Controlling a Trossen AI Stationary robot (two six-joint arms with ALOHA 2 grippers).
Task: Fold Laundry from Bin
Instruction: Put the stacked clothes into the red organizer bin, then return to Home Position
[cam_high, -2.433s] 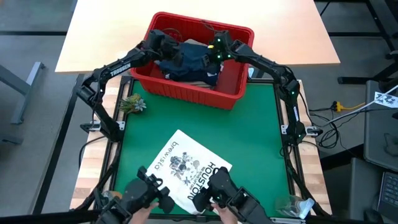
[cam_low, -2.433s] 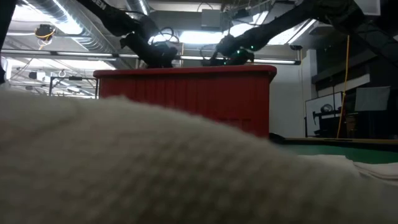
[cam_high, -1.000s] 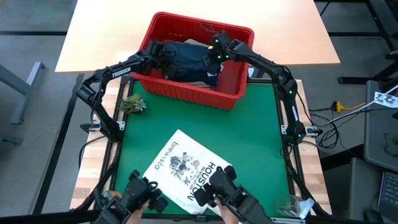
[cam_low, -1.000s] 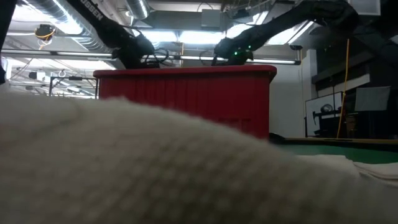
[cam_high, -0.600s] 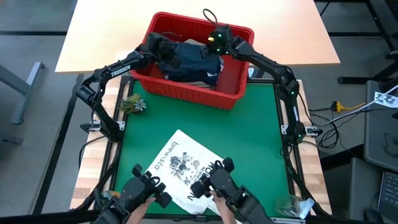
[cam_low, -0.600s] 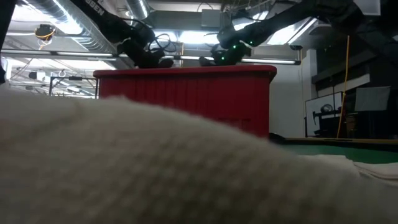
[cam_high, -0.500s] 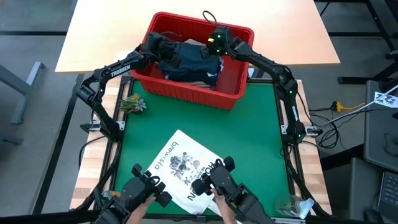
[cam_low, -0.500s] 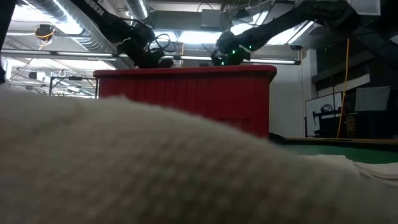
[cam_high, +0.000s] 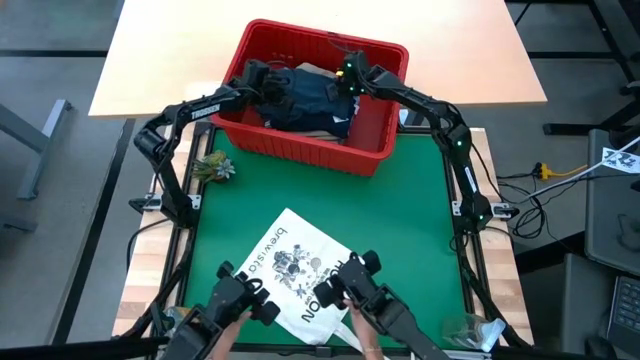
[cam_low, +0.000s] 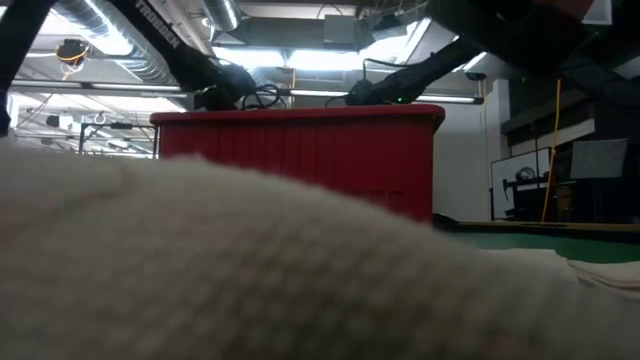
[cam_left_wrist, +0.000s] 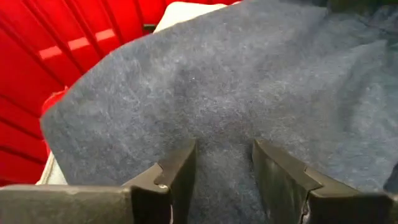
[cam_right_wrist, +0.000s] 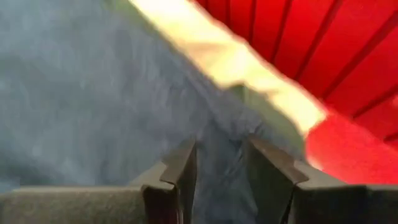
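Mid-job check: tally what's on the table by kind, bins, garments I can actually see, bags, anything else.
Red bin: 1
Dark navy garment in the bin, both grippers down on it: 1
Pale cloth under it: 1
White tote bag: 1
Small green plant sprig: 1
Total: 5

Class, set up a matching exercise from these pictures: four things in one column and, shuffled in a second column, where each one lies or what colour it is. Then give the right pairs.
Things:
1. basket
2. navy garment
3. printed tote bag
4. small plant sprig

Places or colours:
A. flat on the green mat, at its near edge
B. red, at the far end of the mat
C. inside the basket, with both pincers down on it
D. at the mat's left edge, just outside the basket

Pairs: 1-B, 2-C, 3-A, 4-D
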